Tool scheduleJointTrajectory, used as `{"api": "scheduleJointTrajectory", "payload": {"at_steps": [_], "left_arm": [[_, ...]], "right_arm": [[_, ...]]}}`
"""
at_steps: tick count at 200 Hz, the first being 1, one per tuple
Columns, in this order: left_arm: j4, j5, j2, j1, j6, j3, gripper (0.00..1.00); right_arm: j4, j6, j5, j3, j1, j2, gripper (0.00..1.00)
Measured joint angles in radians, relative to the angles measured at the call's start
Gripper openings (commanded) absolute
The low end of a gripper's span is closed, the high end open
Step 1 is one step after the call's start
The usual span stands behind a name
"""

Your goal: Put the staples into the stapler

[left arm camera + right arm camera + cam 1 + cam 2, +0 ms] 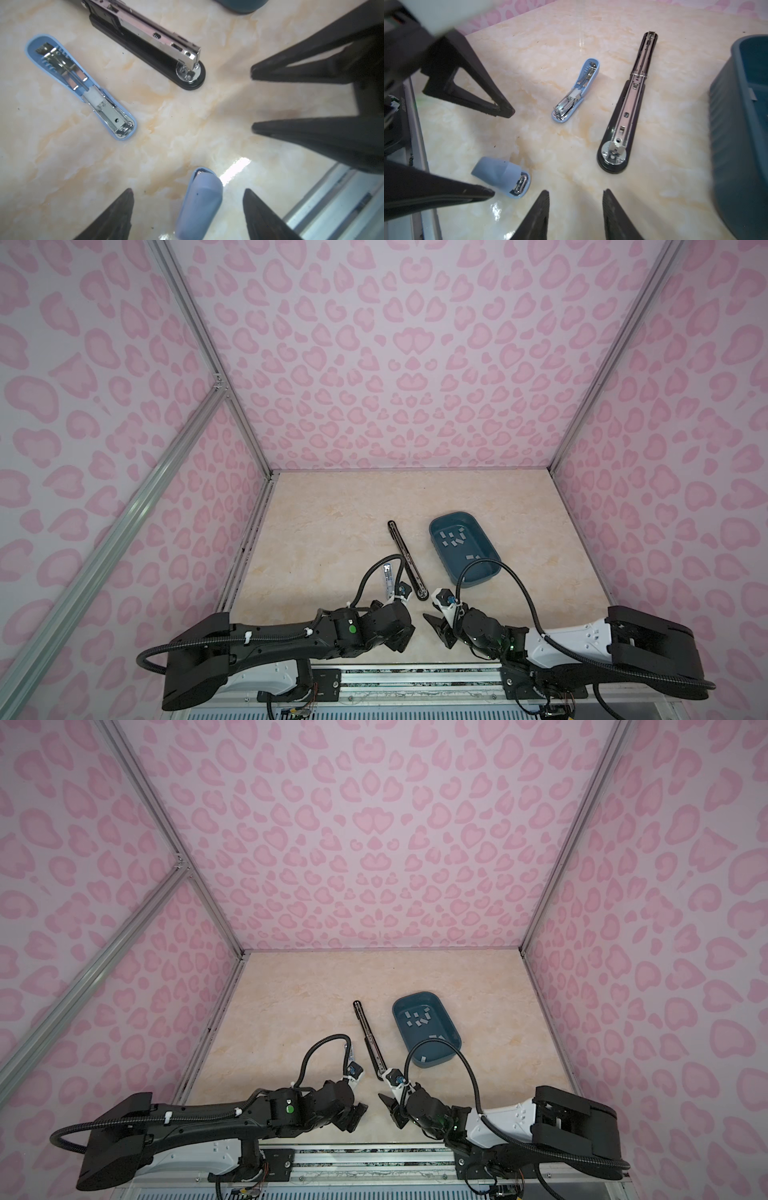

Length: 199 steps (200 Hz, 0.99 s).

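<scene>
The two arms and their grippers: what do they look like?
The left arm and right arm have black shells with white panels. A black corrugated cable runs to each wrist. The left bears a round green dot. The fingers are black, tapering triangles with cut-outs.

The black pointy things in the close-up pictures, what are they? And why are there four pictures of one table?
They are the fingers of two robot arms. Each arm ends in a two-finger pincher called a gripper. Two pictures look down from above at the whole table. The other two come from small cameras on the arms' wrists, so the fingers show up close. On the table lie a closed light-blue stapler, an open light-blue stapler, a long black stapler opened flat, and a blue-green tub with little grey staples inside. The left gripper is open, with a finger on either side of the closed stapler, not squeezing it. The right gripper is open and empty. Nothing is held.
</scene>
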Motion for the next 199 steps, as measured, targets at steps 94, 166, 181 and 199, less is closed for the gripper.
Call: {"api": "scheduleJointTrajectory", "payload": {"at_steps": [94,166,181,199], "left_arm": [[0.057,0.046,0.095,-0.005,0.025,0.000,0.53],[0.058,0.051,0.119,-0.006,0.025,0.019,0.26],[0.058,0.052,0.118,-0.006,0.025,0.019,0.25],[0.058,0.052,0.118,-0.006,0.025,0.019,0.32]], "right_arm": [[-0.127,0.044,0.000,-0.018,-0.053,-0.141,0.42],[-0.131,0.058,-0.013,-0.030,-0.060,-0.150,0.41],[-0.130,0.063,-0.018,-0.029,-0.063,-0.143,0.41],[-0.130,0.069,-0.019,-0.026,-0.064,-0.135,0.41]]}}
